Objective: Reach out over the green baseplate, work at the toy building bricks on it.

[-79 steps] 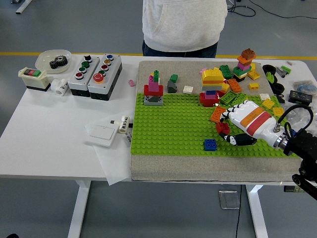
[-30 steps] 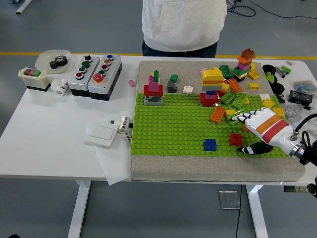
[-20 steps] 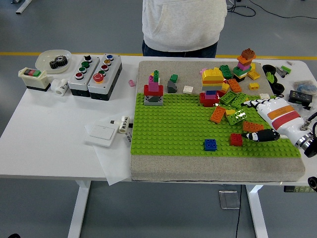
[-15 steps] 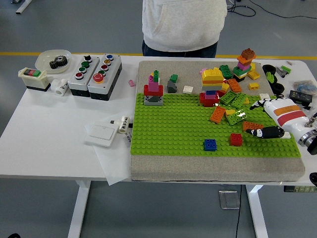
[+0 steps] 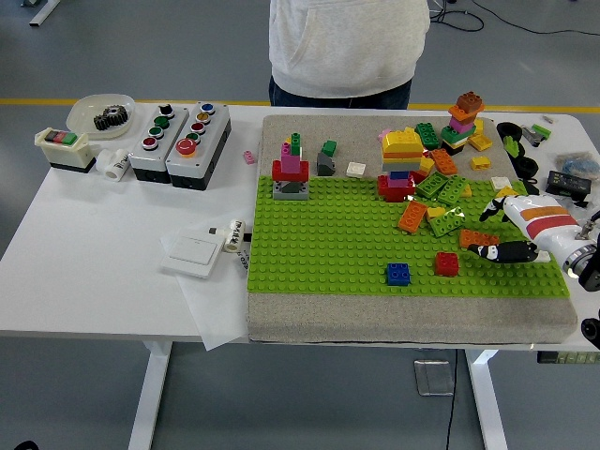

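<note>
Right hand (image 5: 525, 230): your fingers hang loosely spread at the baseplate's right edge, holding nothing
Thumb: its black tip lies beside the orange brick (image 5: 476, 238)
Green baseplate (image 5: 328, 253): on the grey mat, bricks clustered far right
Red brick (image 5: 447, 263): lies loose, near right

I can read no text, brand or number here. The small white tag (image 5: 235, 236) beside my green baseplate (image 5: 337, 246) seems to carry dark print, too small to read.

Robotics lab, grey floor with yellow line (image 5: 112, 101), push-button boxes (image 5: 178, 141)
</note>
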Available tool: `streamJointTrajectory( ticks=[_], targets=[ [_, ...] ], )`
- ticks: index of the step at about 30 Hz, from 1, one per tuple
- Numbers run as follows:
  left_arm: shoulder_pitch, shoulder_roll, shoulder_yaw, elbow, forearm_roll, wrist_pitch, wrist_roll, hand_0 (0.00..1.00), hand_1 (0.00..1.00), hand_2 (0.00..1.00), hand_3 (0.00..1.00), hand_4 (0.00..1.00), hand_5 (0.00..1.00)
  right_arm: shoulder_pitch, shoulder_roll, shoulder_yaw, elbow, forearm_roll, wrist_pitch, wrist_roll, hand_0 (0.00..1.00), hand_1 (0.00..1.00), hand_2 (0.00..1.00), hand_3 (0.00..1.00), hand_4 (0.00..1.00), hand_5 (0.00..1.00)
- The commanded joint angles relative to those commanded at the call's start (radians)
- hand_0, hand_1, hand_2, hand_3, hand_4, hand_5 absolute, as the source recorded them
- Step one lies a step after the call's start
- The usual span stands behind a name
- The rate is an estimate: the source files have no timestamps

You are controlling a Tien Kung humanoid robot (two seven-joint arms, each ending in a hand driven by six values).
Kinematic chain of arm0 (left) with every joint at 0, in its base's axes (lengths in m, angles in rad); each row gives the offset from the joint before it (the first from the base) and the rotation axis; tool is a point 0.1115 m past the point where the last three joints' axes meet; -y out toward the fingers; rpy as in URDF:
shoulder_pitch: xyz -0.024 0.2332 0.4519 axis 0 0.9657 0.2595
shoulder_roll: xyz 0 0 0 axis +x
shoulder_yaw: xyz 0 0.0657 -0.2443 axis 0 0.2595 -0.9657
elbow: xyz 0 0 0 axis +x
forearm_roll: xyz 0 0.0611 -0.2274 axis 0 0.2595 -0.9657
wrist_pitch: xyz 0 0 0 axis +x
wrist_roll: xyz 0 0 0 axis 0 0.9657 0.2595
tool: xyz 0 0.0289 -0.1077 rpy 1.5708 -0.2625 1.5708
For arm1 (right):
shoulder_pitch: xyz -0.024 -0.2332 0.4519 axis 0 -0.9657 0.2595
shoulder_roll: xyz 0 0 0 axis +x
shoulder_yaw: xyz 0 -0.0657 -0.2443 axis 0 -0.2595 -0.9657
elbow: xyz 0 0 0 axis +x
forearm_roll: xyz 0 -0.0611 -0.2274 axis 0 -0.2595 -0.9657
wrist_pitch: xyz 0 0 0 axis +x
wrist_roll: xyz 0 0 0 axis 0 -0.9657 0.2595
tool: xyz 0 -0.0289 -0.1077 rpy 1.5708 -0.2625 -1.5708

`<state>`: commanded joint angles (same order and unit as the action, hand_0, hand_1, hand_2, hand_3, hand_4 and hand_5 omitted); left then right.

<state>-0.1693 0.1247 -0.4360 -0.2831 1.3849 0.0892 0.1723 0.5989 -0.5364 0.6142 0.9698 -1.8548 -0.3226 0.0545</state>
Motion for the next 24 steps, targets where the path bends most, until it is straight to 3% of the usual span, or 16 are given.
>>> streamJointTrajectory(
  ticks=[24],
  targets=[
    [-0.001, 0.001, -0.004, -0.003, 0.013, -0.007, 0.002, 0.689, 0.635, 0.711, 0.618, 0.673, 0.671, 0.027, 0.035, -0.038, -0.071, 0.001, -0.001, 0.005, 0.348, 0.528, 0.613, 0.57, 0.852, 0.553]
  ],
)
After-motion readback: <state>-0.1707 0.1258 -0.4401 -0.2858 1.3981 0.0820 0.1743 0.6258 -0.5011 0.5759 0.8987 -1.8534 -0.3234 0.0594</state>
